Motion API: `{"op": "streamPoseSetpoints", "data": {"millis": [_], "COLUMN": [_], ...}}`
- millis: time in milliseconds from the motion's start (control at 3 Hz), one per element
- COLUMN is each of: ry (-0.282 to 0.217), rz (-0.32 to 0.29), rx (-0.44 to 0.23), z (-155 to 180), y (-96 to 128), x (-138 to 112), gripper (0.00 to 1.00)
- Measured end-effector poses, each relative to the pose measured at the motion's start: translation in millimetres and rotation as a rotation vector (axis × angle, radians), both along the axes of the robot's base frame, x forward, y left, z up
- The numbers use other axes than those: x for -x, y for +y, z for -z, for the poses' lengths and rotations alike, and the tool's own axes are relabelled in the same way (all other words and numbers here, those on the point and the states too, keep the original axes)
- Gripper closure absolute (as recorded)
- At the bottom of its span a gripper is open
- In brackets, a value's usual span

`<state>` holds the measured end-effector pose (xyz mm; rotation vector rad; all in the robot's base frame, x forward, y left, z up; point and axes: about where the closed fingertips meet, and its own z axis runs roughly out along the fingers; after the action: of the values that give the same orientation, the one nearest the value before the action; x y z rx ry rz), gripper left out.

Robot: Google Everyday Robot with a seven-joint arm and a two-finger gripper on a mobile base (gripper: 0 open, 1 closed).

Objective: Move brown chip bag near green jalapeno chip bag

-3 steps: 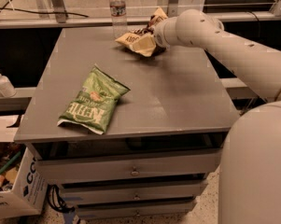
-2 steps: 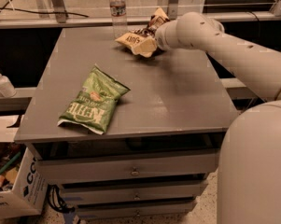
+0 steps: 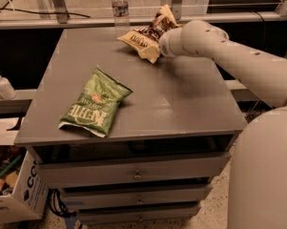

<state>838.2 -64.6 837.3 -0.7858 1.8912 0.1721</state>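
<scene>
The brown chip bag (image 3: 144,38), dark brown on top with a cream band and dark lettering, is at the table's far edge right of centre. It is crumpled and tilted, with its right end raised. My gripper (image 3: 162,32) is at that raised end, mostly hidden behind my white wrist, and is closing on the bag. The green jalapeno chip bag (image 3: 95,103) lies flat near the table's front left, well apart from the brown bag.
The grey table (image 3: 181,104) stands on a drawer unit. A water bottle (image 3: 119,6) stands at the far edge, left of the brown bag. A sanitizer bottle (image 3: 2,84) stands on a ledge at the left. A cardboard box (image 3: 19,194) is on the floor.
The brown bag and my wrist have shifted slightly, with my gripper now closing on the bag. The green bag has not moved.
</scene>
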Motion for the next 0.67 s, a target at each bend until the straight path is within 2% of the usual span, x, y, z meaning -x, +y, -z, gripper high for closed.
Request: {"op": "streamPoseSetpoints", "data": {"millis": [333, 667], "ry": [-0.019, -0.067], "rz": [-0.012, -0.039], "rx": [-0.008, -0.015], "z": [-5, -26], "y": [0, -1], "x": [3, 14], "gripper": [0.64, 0.88]}}
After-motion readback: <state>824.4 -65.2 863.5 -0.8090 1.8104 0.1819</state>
